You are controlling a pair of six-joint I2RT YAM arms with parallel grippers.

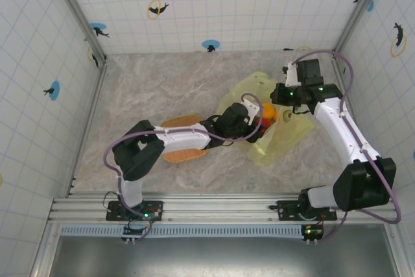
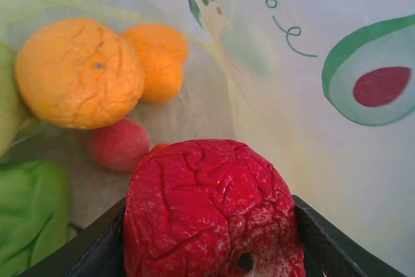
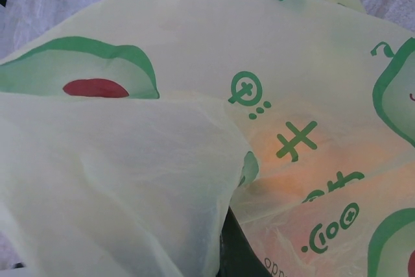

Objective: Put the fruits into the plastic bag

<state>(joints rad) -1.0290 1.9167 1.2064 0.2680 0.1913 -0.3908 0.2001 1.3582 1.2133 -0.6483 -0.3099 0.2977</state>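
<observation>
Left wrist: one red apple [image 2: 211,212]; two oranges [image 2: 78,72]

The plastic bag [image 3: 162,160] is showing a translucent pale yellow-green, printed with green avocado halves bearing dark red pits, plus green lettering; inside the bag, a wrinkled red apple [image 2: 211,212] is showing a pale speckled patch around a dark spot; also inside the bag, a large orange fruit [image 2: 78,72] and a smaller orange fruit [image 2: 159,60] are glowing bright orange, a pinkish-red fruit [image 2: 118,144] is looking matte, and a green fruit [image 2: 29,215] is showing lime; beneath the bag, the surface [image 1: 149,89] is showing beige-grey marbling; beside the bag, a plate [image 1: 185,155] is showing orange.
</observation>
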